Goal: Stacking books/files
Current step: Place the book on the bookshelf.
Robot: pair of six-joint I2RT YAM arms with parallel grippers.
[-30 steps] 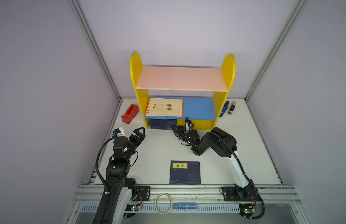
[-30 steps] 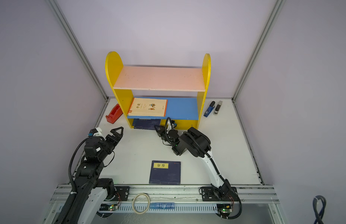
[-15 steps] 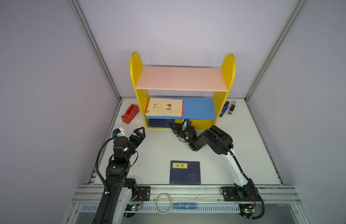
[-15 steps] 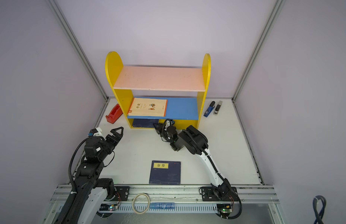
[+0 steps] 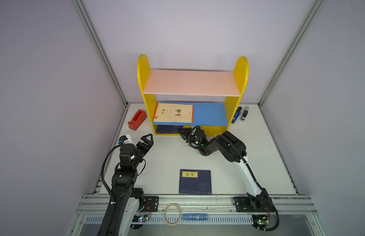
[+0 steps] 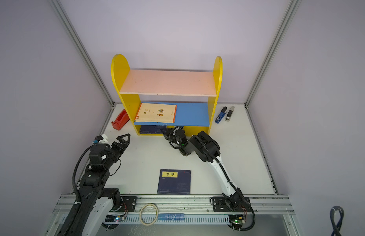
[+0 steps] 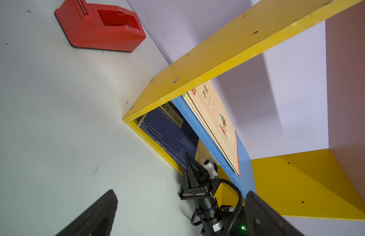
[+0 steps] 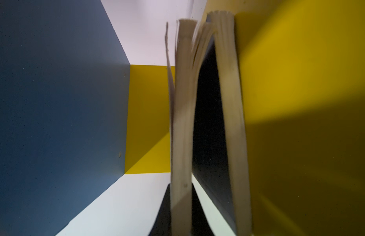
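Note:
Cream books (image 5: 173, 113) (image 6: 156, 113) lie stacked on the blue middle board of the yellow shelf (image 5: 148, 114); they also show in the left wrist view (image 7: 214, 122). One navy book (image 5: 195, 181) (image 6: 174, 181) with a yellow label lies flat near the table's front edge. More navy books (image 5: 168, 129) (image 6: 152, 129) (image 7: 169, 130) lie in the bottom compartment. My right gripper (image 5: 182, 132) (image 6: 165, 132) (image 7: 188, 161) (image 8: 180, 190) reaches into that compartment, shut on the page edge of the upper navy book (image 8: 181, 122), which is raised off the lower one (image 8: 230, 122). My left gripper (image 5: 137, 137) (image 6: 114, 137) (image 7: 181, 192) hangs open over the table, left of the shelf, holding nothing.
A red tape dispenser (image 5: 137, 119) (image 7: 101, 28) sits left of the shelf. A blue stapler (image 5: 236, 117) and a grey one (image 5: 244, 113) lie to its right. The pink top board (image 5: 191, 82) sits between the shelf's yellow sides. A tape roll (image 5: 172, 214) rests on the front rail.
My right gripper has moved forward and slightly left, toward the shelf's bottom compartment. The left arm has not moved.

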